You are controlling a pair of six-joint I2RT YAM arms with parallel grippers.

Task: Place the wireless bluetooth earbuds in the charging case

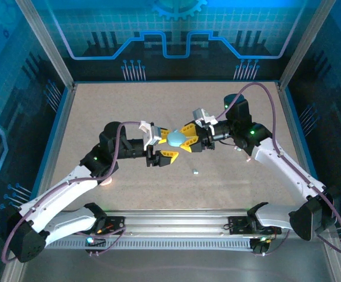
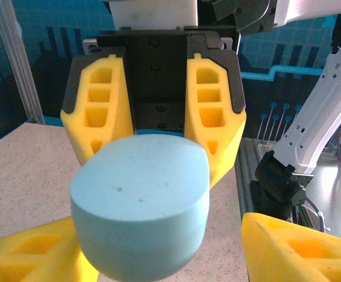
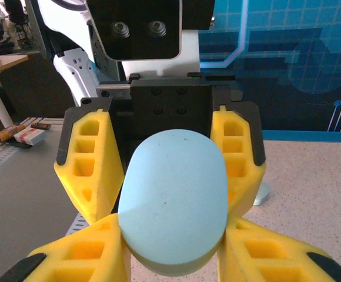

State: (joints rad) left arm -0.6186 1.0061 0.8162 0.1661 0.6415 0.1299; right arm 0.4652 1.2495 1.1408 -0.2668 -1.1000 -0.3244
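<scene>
Enclosing speckled beige tabletop (image 1: 129, 106), blue circuit-patterned walls (image 1: 100, 29).

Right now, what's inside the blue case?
Can't tell. The blue case shows a smooth closed shell, so its inside is covered. It sits between the left gripper and right gripper, off the table. One small pale earbud lies on the table.

Speckled beige table (image 1: 129, 100), one tiny pale earbud (image 1: 195, 172) lying on it
</scene>
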